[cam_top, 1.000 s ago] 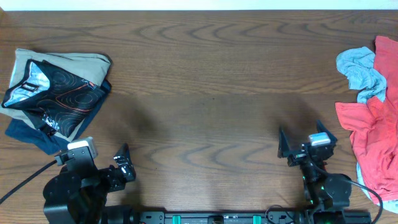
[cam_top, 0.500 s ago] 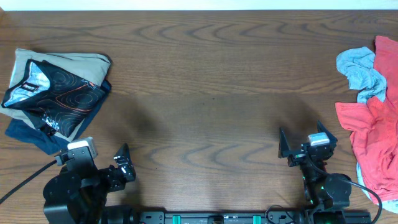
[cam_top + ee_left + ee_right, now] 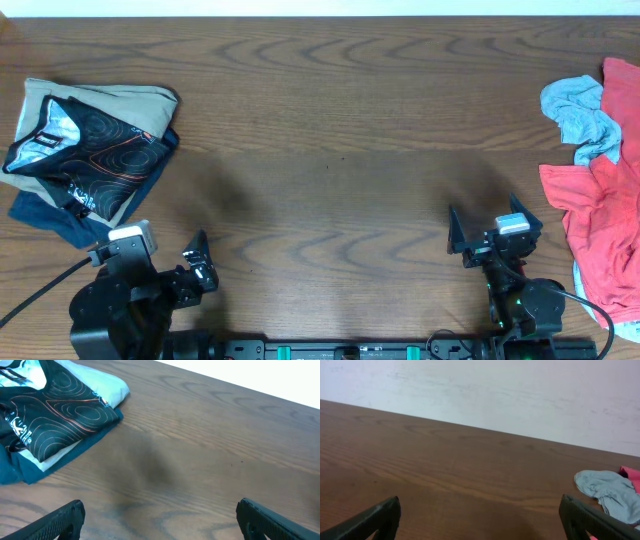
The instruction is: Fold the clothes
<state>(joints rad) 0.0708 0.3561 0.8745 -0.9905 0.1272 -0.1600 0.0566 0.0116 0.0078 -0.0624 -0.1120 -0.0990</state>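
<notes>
Change: none; I stayed parked at 6 o'clock.
Left gripper (image 3: 159,512): was wide open, empty.
Right gripper (image 3: 488,228): was wide open, empty.
Jersey (image 3: 92,152): lay folded on the 9 o'clock stack (image 3: 40,215); finished, I judged.

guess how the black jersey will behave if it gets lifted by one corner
The black jersey lies in soft folds, so it would probably droop and unfold. It looks thin, so likely light. It rests on the beige garment and may drag it.

Beige garment (image 3: 100,97) over navy garment (image 3: 45,215) — red shirt (image 3: 600,230), grey cloth (image 3: 575,115) opposite.
</notes>
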